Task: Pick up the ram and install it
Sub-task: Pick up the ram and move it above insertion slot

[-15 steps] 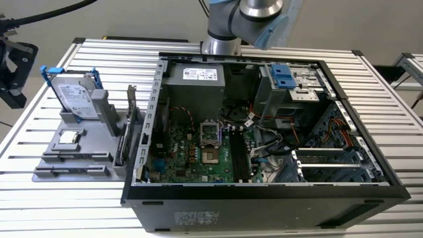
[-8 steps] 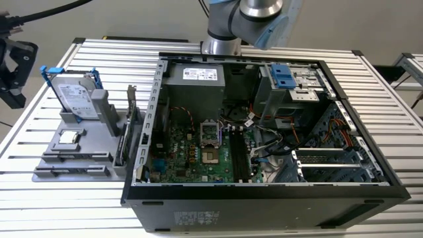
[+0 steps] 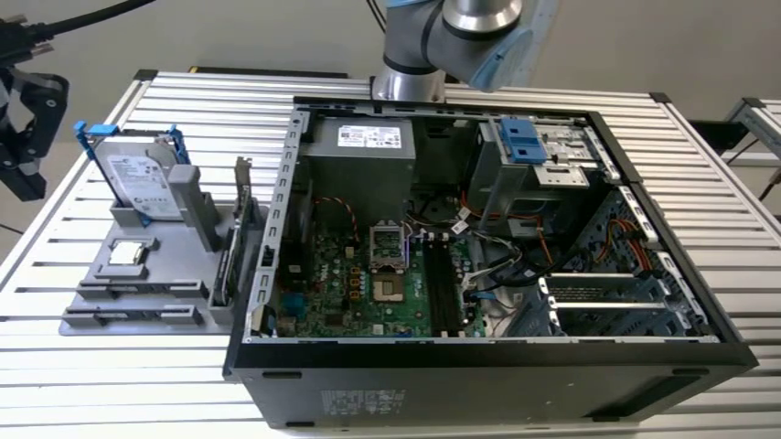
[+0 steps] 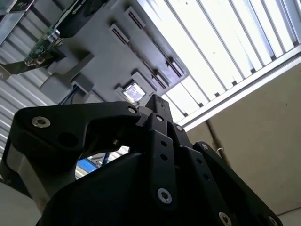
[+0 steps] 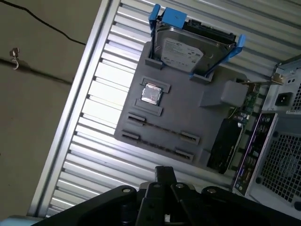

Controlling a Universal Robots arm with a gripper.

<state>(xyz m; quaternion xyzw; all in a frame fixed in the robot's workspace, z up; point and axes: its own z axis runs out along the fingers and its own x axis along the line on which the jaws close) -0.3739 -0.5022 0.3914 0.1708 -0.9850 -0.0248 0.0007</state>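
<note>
Outside the open computer case (image 3: pixel 488 384), the ram (image 3: pixel 442 285) shows as a long, narrow dark strip standing in the slotted supports of the grey holder. Its chips and label are too small to make out. Its long axis runs left to right in the exterior view, along the front of the holder, and it stands on edge. Just outside the case, on the exterior view's left, sits the grey holder (image 5: pixel 188 117) carrying the hard drive (image 5: pixel 188 47). Well apart from the case, the gripper (image 4: pixel 157 101) (image 5: pixel 164 173) in both wrist views has its fingers pressed together, clenched on nothing.
</note>
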